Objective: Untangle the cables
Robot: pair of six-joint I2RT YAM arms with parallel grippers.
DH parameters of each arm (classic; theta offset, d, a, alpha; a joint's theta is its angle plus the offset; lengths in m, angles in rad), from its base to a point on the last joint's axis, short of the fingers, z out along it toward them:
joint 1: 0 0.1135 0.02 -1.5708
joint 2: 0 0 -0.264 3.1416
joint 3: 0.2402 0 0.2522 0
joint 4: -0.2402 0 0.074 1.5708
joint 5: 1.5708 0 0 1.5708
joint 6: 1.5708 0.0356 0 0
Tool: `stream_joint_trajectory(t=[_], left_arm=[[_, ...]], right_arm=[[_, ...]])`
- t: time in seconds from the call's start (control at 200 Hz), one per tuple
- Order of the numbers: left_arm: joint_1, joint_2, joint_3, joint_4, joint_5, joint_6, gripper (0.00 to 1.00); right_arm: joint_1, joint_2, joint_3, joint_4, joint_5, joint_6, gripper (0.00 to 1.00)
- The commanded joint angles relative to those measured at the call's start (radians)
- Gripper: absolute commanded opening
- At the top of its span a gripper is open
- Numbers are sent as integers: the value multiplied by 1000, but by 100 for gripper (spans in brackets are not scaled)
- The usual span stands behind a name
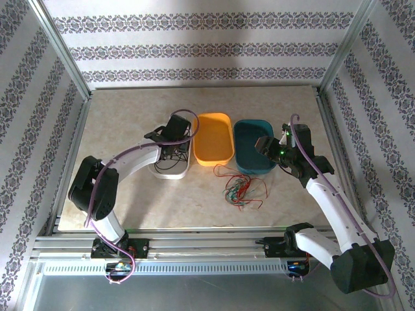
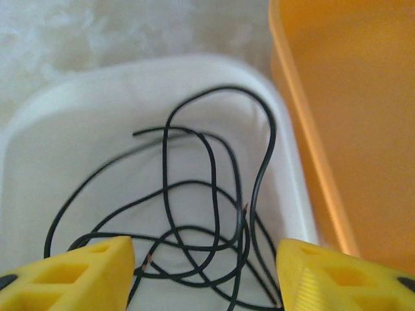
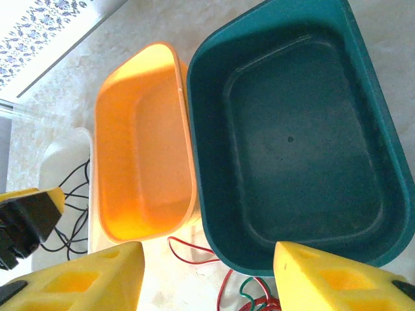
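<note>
The cables are split between two places. The black cables [image 2: 216, 201] lie in loose, overlapping loops on the floor of the white tub [image 2: 84, 97], while the red and green strands [image 1: 243, 190] sit knotted together in a small heap on the table [image 1: 130, 116], just in front of the near ends of the orange tub [image 3: 139, 142] and the teal tub [image 3: 292, 136]. Both of those tubs are bare inside. By this layout the black wires look sorted out of the bundle, and the job appears roughly a third done: red has yet to be pulled free of green, and each colour presumably belongs in one of the two empty tubs. The left gripper [image 2: 204, 272] hangs low over the white tub with its yellow fingers wide apart and nothing between them, the black loops lying beneath. The right gripper [image 3: 207, 278] hovers above the right side of the teal tub, fingers likewise spread and holding nothing, with the red and green heap off in front and to the left of it.
</note>
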Motion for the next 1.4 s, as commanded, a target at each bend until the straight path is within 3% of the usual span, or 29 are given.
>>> stream_joint_trajectory(t=[0.0,0.11,0.19,0.265,0.415,0.59,0.74,0.885,1.164,1.344,1.394], left_arm=[[2,-46,40,-49,-49,-4,65],[-6,-118,-2,29,-35,17,67],[-45,-183,-62,134,50,104,76],[-104,-206,-75,154,167,184,77],[-228,-172,-58,82,397,279,77],[-296,-87,-66,97,499,253,76],[-304,-55,-92,183,444,191,75],[-293,-45,-121,223,333,110,76],[-292,-58,-164,217,269,58,76],[-285,-65,-152,202,261,74,76],[-282,-62,-146,196,263,78,76]], right_arm=[[-4,-12,13,-8,-14,-19,55],[-3,-15,13,-16,-9,-30,55],[-2,-17,5,-45,-3,-46,55],[1,-22,-19,-75,-12,-59,55],[32,-22,-81,-152,-55,-108,54],[124,38,-140,-195,-116,-172,52],[239,140,-101,-175,-146,-229,51],[323,250,-33,-177,-73,-257,51],[342,354,47,-202,22,-304,49],[360,403,49,-206,26,-318,41],[363,412,50,-210,38,-319,34]])
